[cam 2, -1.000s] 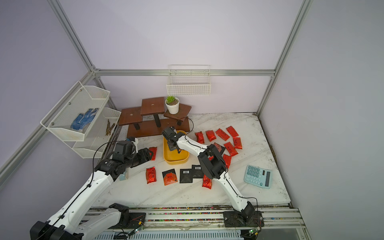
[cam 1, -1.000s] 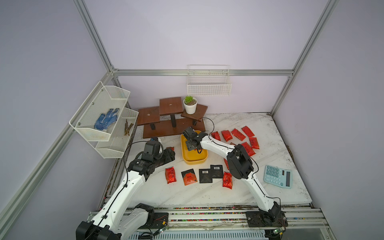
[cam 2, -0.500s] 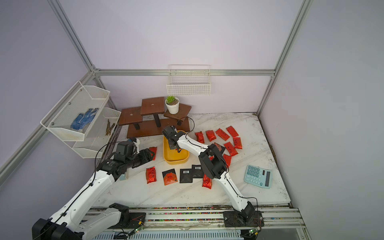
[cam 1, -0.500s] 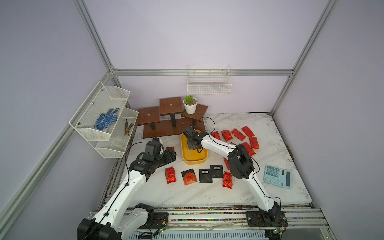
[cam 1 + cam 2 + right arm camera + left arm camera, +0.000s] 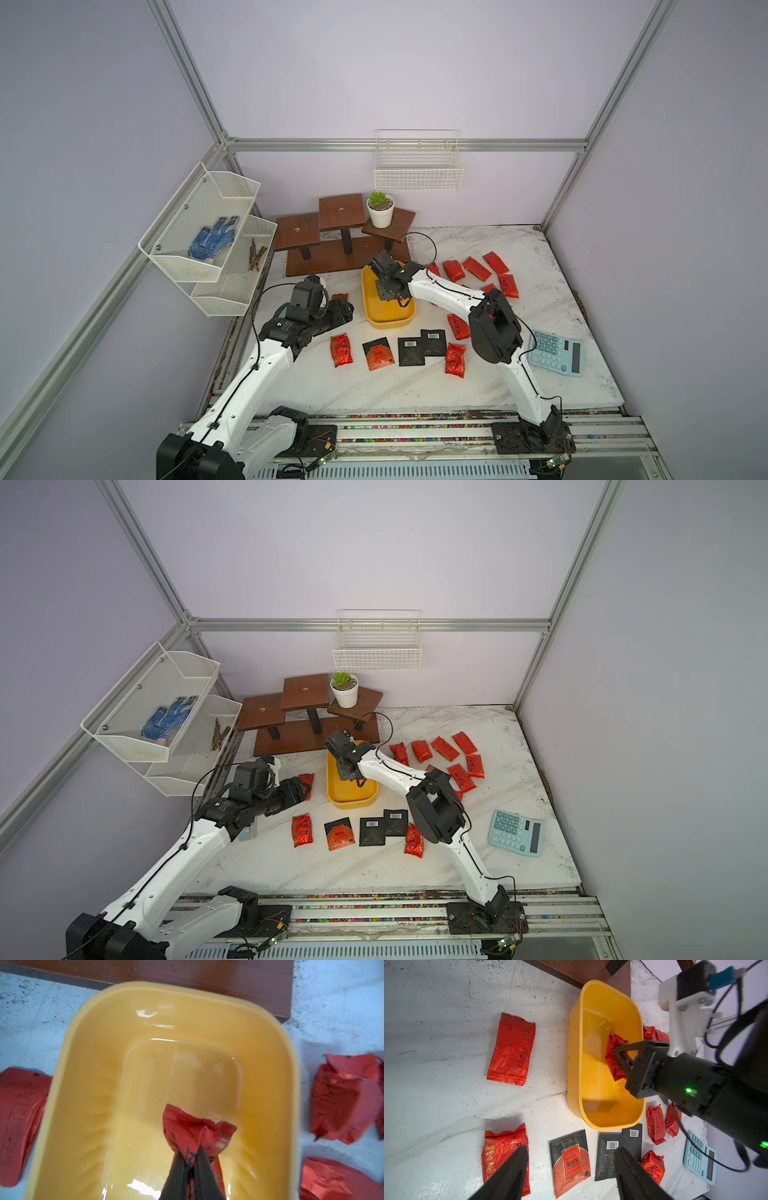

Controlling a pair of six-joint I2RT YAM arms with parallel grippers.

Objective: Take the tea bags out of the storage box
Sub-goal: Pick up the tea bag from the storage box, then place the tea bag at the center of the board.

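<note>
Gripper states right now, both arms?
Left gripper: open, holding nothing.
Right gripper: shut on a red tea bag.

Both arms are built alike: the left arm [image 5: 266, 365] and the right arm [image 5: 440, 293] wear smooth white shells between chunky black joint housings, and each ends in a black base [image 5: 536, 436]. A thin black cable [image 5: 252, 328] trails along the white shell. Up close, the right wrist carries a white bracket [image 5: 683, 1005] with silver screws, a blue plug [image 5: 720, 977] and green lights [image 5: 688, 1090] — the fingers [image 5: 508, 1176] are matt black and tapered.
</note>
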